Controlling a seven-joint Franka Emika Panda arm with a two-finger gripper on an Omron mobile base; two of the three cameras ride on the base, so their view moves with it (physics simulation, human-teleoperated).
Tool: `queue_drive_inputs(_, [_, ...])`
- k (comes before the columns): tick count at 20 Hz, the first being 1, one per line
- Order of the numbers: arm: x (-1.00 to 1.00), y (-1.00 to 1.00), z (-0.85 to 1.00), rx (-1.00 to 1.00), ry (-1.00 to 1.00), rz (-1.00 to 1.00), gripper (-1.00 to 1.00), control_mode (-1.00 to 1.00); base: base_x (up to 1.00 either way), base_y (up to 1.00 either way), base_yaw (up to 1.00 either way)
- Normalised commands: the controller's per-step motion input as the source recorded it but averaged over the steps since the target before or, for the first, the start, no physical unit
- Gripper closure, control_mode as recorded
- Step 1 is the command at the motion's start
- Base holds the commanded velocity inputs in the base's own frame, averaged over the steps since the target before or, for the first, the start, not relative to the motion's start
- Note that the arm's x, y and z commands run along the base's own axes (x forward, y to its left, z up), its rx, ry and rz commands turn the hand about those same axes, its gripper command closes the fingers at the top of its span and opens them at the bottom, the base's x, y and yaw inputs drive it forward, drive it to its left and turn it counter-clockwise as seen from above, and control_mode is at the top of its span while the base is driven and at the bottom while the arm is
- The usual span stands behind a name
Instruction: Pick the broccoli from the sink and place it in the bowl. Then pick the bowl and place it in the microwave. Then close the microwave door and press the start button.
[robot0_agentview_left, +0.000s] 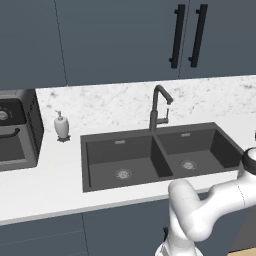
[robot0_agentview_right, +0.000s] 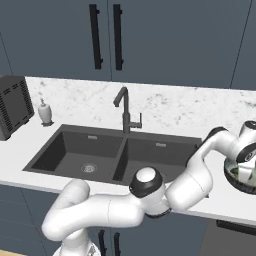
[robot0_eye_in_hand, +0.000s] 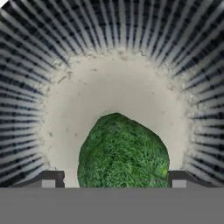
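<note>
My gripper (robot0_eye_in_hand: 114, 180) stands open over the bowl (robot0_eye_in_hand: 113, 78) — the broccoli (robot0_eye_in_hand: 123, 153) lies inside, between my spread fingertips (robot0_eye_in_hand: 51, 178).

The arm (robot0_agentview_right: 190, 185) reaches far right, its pincer (robot0_eye_in_hand: 113, 180) pointing down with fingertips (robot0_eye_in_hand: 52, 178) spread wide.

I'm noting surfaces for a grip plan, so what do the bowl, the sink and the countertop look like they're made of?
Bowl: probably glazed ceramic, with a pale speckled floor and dark ribbed walls. Sink: matte dark grey, maybe stone composite, no shine, with metal drains. Countertop: plain white without the backsplash's grey veining, marble or an imitation.
</note>
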Motion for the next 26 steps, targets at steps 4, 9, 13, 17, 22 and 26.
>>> queue_drive_inputs(4, [0.00, 0.44, 0.03, -0.04, 0.00, 0.01, -1.00, -1.00, 0.00, 0.00, 0.00])
queue_drive_inputs(9, [-0.03, 0.93, 0.00, -0.24, -0.07, 0.00, -1.00, -1.00, 0.00, 0.00, 0.00])
queue_drive_inputs(13, [-0.29, 0.83, 0.10, -0.18, -0.02, 0.00, -1.00, -1.00, 0.00, 0.00, 0.00])
queue_drive_inputs(17, [-0.71, 0.34, 0.20, -0.04, 0.00, 0.04, -1.00, -1.00, 0.00, 0.00, 0.00])
queue_drive_inputs(22, [-0.87, 0.07, 0.50, 0.00, 0.07, 0.14, -1.00, -1.00, 0.00, 0.00, 0.00])
queue_drive_inputs(26, [-0.84, 0.00, 0.45, 0.00, 0.07, 0.31, -1.00, -1.00, 0.00, 0.00, 0.00])
